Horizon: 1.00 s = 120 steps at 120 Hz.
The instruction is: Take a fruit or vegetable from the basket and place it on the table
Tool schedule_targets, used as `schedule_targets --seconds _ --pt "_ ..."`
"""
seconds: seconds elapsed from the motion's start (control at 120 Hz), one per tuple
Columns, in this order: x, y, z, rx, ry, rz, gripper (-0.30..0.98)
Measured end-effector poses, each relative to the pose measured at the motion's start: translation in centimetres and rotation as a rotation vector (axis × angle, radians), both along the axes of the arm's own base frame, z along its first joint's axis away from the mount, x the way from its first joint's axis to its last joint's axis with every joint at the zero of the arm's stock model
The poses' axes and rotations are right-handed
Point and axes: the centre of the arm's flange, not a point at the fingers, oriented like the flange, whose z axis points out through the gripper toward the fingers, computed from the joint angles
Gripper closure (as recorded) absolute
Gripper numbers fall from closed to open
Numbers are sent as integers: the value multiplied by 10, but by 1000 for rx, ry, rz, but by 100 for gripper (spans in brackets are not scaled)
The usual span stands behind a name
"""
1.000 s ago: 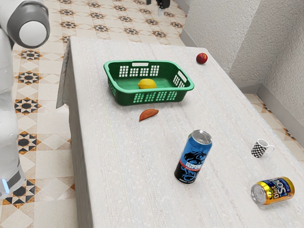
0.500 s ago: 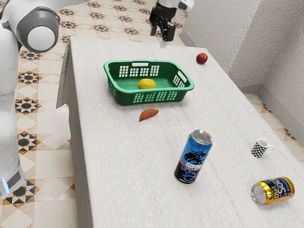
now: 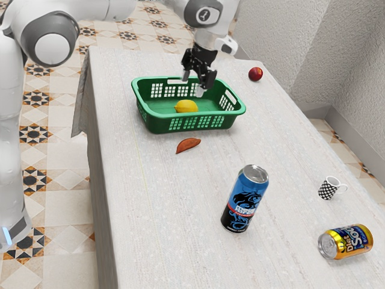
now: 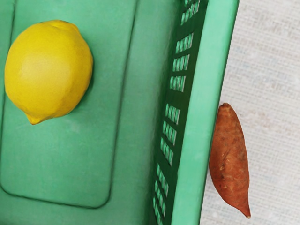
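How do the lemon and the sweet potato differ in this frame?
The lemon is bright yellow, while the sweet potato is reddish brown. The lemon is plump and rounded; the sweet potato is slim and tapers to points. The lemon sits inside the green basket, whereas the sweet potato lies outside it on the table. Neither is held by the gripper.

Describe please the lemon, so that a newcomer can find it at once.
On the pale table stands a green basket with pierced walls. On its floor lies the lemon, bright yellow and alone, whereas the reddish-brown sweet potato and the red fruit lie outside.
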Motion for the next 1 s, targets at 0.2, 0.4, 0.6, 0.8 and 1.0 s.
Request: schedule_targets --seconds 0.2,0.4,0.6,0.8,1.0 --pt "0 23 -7 36 -81 -42 0" --pt "-6 38 -42 42 -79 -99 0" --pt "-8 64 -57 73 -132 -136 0" --pt "2 75 -67 100 -193 -198 0" --pt "7 82 -87 101 -222 -237 0"
